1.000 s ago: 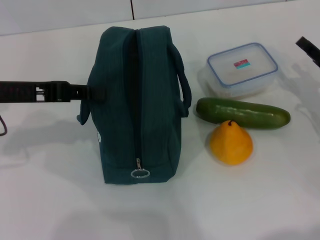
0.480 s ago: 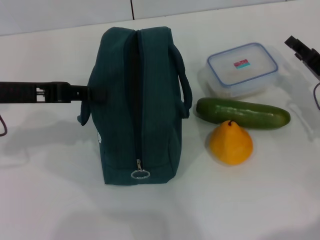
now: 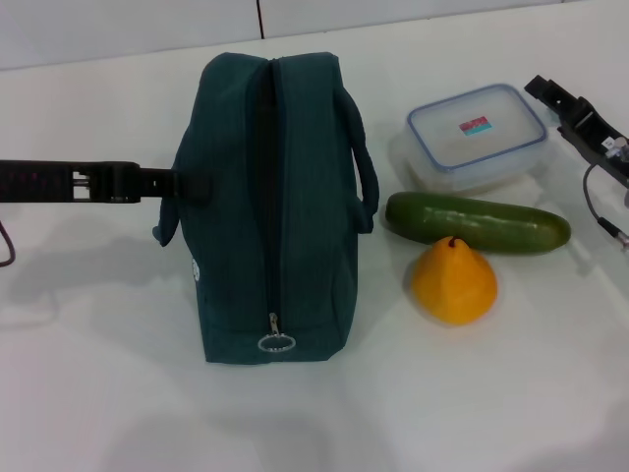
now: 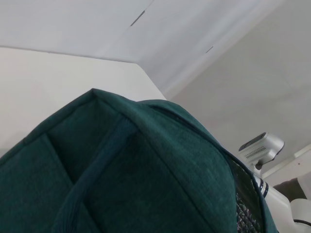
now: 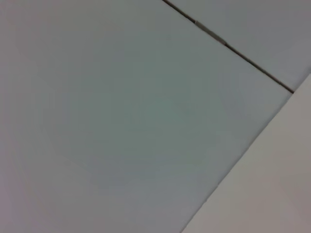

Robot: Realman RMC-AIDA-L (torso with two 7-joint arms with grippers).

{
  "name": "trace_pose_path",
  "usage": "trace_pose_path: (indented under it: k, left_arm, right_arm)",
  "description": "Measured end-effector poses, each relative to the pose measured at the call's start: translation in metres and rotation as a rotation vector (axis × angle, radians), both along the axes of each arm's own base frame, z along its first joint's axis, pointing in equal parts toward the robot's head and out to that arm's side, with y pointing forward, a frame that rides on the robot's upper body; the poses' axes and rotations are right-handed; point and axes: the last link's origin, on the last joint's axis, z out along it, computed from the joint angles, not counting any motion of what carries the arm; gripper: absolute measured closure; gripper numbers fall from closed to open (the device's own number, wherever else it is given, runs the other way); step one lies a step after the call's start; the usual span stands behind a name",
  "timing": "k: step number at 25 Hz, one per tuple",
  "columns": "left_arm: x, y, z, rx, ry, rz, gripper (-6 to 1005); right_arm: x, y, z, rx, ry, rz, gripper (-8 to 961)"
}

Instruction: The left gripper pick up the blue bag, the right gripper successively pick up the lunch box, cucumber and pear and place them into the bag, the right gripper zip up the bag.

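- While the blue bag [image 3: 267, 211] stands upright on the white worktop [image 3: 98, 374], the left hand [image 3: 187, 185] reaches in level from the left and meets its near-side handle; whether it is spread or pinching cannot be told.
- Right hand [image 3: 550, 95]: at the right edge, raised just beside the lunch box [image 3: 476, 135]; whether its fingers are open or closed cannot be made out.
- Lunch box: lid on, at the back right.
- Cucumber [image 3: 477, 222]: lying crosswise just before the box.
- Pear [image 3: 454, 280]: upright, touching the cucumber's near side.
- Step, as judged: bag held steady, first pick-up of the box not yet made.
- Next move calls for the right hand to go in level at the box's right side.
- Bag's top slit looks narrow; zip ring [image 3: 276, 341] sits at the near end.
- Open room: bare worktop at the front.
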Motion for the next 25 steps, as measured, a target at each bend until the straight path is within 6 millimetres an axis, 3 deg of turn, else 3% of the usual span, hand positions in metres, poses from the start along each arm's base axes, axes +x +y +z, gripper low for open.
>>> trace_pose_path:
  k: [14,25]
  left_arm:
    - [-0.0035,-0.0015,0.0004,0.009,0.004,0.001,899]
    - [-0.0051,-0.0018,0.0009,0.013,0.002,0.004,899]
  right_arm:
    - [-0.0049,-0.002,-0.003,-0.015,0.066,0.013,361]
    - [-0.0055,-0.0053,-0.0029,-0.027,0.107,0.02,577]
